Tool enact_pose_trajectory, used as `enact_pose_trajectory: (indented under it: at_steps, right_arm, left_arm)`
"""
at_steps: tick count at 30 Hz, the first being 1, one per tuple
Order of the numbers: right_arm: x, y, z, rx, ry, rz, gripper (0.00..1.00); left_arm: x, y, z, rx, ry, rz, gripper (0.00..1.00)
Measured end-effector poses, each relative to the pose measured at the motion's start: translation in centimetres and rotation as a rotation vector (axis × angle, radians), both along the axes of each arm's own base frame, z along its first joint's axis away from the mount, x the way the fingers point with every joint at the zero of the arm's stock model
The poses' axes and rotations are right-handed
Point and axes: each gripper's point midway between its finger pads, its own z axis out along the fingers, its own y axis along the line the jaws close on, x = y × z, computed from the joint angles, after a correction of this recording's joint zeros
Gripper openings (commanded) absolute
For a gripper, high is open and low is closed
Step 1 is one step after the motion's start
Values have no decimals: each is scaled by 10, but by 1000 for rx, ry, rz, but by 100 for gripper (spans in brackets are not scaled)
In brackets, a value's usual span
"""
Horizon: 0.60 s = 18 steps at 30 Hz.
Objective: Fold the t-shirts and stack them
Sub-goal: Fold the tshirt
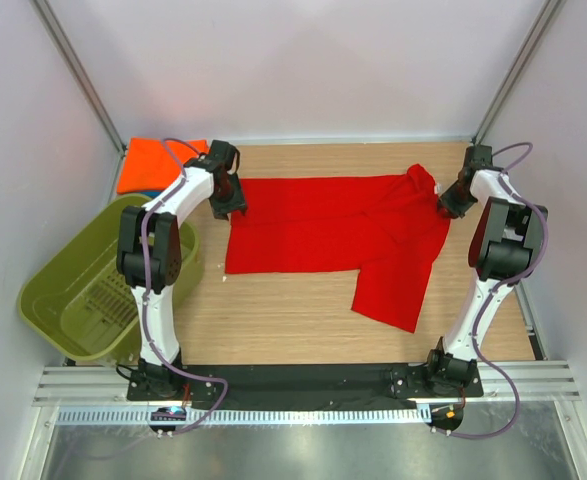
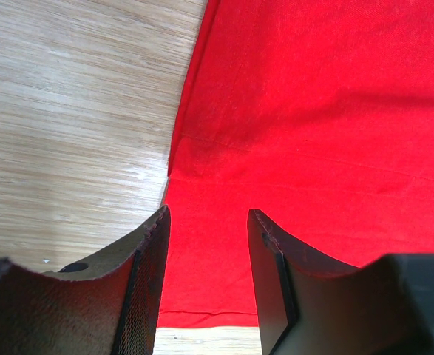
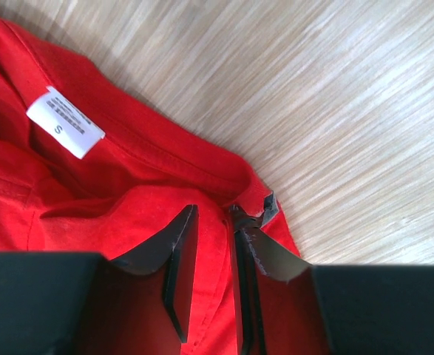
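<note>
Black fingers fill the bottom of both wrist views.

Left pincer: released, fingers set apart. The tips are over the middle of the left side of the red t-shirt, and the cloth edge runs just left of the gap with bare bench beyond. I cannot tell whether the tips touch the cloth.

Right pincer: nearly closed. It looks clenched on a thin ridge of cloth near the collar, close to the shirt's outer edge. The white neck label lies up and to the left of my tips, clear of them.

From above, the shirt lies spread across the far half of the bench between my two pincers, collar end to the right. That end is rumpled, and a flap hangs toward the near side.

Risks, as I judge them:
- The right hold is shallow and near the edge, so a brisk lift could pull the fold out.
- The left tips sit so close to the edge that closing may catch one layer or none.
- An uneven lift would drag the rumpled end and skew the fold.
- The orange t-shirt sits just behind my left wrist and the olive-green basket beside that arm. A wide swing could knock either.
</note>
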Motion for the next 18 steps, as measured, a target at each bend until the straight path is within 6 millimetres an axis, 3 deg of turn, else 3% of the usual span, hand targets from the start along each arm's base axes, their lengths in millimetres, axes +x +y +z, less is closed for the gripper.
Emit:
enact_pose_trajectory:
  at_steps: [7, 18]
  right_arm:
    - [3, -2, -1, -10, -1, 3, 3]
    - [4, -1, -1, -4, -8, 6, 1]
  left_arm:
    - [0, 0, 0, 1, 0, 1, 48]
    - [0, 3, -5, 14, 9, 11, 47]
